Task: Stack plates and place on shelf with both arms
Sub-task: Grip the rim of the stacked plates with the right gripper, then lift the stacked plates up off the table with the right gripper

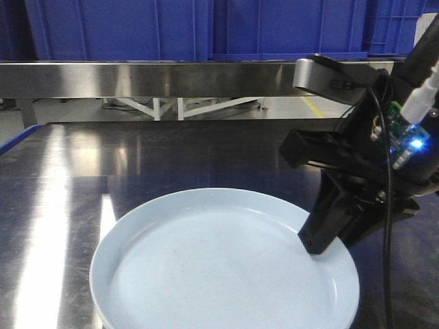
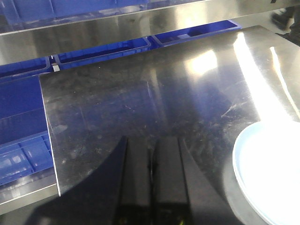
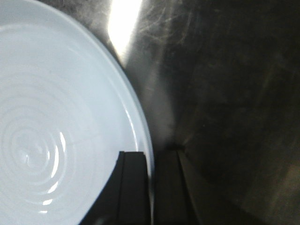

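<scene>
1. The plate [image 1: 219,267] lies on the surface [image 1: 171,157], near its front.
2. The right gripper [image 1: 315,243] is at the plate's right rim, fingers [image 3: 133,187] either side of it.
3. The left gripper [image 2: 151,187] is left of the plate, apart from it.
4. The shelf [image 1: 151,79] runs behind the plate.

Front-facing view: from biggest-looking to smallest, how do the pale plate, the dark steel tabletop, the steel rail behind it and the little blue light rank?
1. tabletop
2. plate, though it lies nearest the camera, which flatters it
3. steel rail
4. blue light, clearly smallest
</scene>
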You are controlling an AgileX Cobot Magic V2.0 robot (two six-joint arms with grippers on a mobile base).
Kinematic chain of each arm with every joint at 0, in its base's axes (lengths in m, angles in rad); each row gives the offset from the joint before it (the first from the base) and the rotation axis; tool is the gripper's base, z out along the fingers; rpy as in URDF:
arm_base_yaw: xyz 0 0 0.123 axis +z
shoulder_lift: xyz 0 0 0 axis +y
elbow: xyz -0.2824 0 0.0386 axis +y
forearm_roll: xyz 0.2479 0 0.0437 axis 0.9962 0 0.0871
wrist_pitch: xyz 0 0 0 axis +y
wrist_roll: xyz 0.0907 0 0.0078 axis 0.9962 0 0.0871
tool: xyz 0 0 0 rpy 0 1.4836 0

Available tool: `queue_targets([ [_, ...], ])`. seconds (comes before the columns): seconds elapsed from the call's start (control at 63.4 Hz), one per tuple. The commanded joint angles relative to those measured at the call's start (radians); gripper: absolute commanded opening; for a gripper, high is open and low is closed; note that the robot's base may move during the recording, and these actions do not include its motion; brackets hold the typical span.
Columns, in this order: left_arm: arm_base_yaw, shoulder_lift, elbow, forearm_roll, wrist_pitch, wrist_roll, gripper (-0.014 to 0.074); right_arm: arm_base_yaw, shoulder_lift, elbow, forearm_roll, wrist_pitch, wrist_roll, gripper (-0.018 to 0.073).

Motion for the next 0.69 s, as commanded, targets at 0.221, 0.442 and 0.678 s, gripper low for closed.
queue_targets([
  [0.221,-0.007,0.003,-0.03,0.013,-0.068,-0.008,0.0085,0.001,-0.108,-0.034,0.007,-0.004,-0.008,0.0056],
  [0.442,-0.007,0.003,-0.03,0.011,-0.068,-0.008,0.0085,0.001,-0.292,-0.082,0.007,-0.078,-0.008,0.0056],
  [0.678,-0.007,0.003,-0.03,0.011,-0.068,-0.008,0.0085,0.001,-0.484,-0.089,-0.029,-0.178,-0.008,0.0056],
])
